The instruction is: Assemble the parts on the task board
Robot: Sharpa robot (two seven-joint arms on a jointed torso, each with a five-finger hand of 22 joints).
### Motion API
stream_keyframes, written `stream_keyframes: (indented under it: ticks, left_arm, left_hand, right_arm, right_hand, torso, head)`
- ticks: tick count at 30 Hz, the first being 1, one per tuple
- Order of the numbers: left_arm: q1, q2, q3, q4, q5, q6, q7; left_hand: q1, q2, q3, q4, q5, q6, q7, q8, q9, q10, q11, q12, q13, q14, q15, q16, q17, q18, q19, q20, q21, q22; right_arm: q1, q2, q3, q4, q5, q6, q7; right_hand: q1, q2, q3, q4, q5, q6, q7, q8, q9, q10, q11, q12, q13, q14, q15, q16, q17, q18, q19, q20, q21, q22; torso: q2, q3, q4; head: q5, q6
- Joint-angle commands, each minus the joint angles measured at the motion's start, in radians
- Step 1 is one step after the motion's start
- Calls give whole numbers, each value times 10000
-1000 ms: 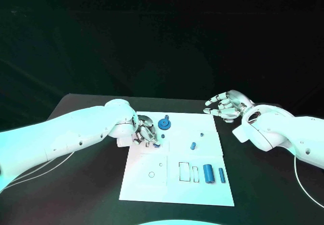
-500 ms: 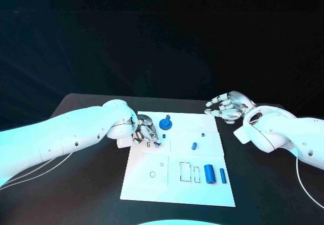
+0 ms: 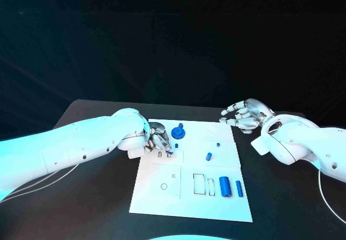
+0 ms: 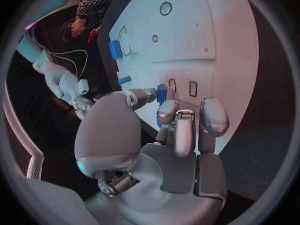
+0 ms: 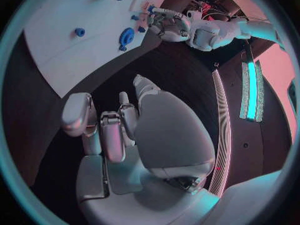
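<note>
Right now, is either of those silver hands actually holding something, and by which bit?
The left hand pinches a small blue part by its end, over the task board. The right hand holds nothing.

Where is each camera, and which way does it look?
Head view: on the robot's head, looking down at the white board and both arms.
Left wrist view: behind the left hand, looking over its fingers, which pinch a small blue piece at the board.
Right wrist view: behind the right hand, looking over black table toward the board.
Shared: both wrist views show the board and left hand.
</note>
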Motion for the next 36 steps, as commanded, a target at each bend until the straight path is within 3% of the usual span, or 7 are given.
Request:
stream_keyframes:
  ticks: [1,23,36]
  left_arm:
    - [-3,37,-12,6,-723,-216,-59]
    - [-7,155,-132,-84,-840,133,-271]
    - [-7,142,-146,-52,-855,459,-355]
  left_hand:
    - [-80,17,1322,-1272,64,369,-297,88,1750,74,-4,52,2,852,-58,58,1907,-183,83,10,54,10]
    - [-385,63,1188,-1098,50,430,-356,104,1790,98,-41,12,-58,854,-91,56,1908,-191,111,-19,60,37]
    - [-449,74,1135,-1059,32,437,-370,100,1794,93,-48,-4,-84,849,-98,49,1891,-190,110,-26,56,33]
  right_arm:
    - [-7,5,1,25,-15,180,68]
    - [-8,-42,0,43,-15,172,47]
    - [-8,-54,0,39,-18,179,33]
  right_hand:
    - [-93,-4,76,-1,13,21,-38,66,12,15,16,16,34,799,-10,-31,1521,93,-3,-36,-65,-7]
    - [-116,-3,85,-2,13,-1,-37,68,9,9,17,11,27,798,-10,-33,1517,93,-4,-36,-70,-8]
    - [-123,-4,98,-10,15,-13,-37,75,8,12,16,17,31,798,-11,-33,1517,91,-1,-37,-67,-3]
  torso:
    - [-5,-2,-3]
    - [13,-12,-1]
    - [17,-12,1]
  head:
    - [5,13]
    - [-13,-21]
    - [-50,-55]
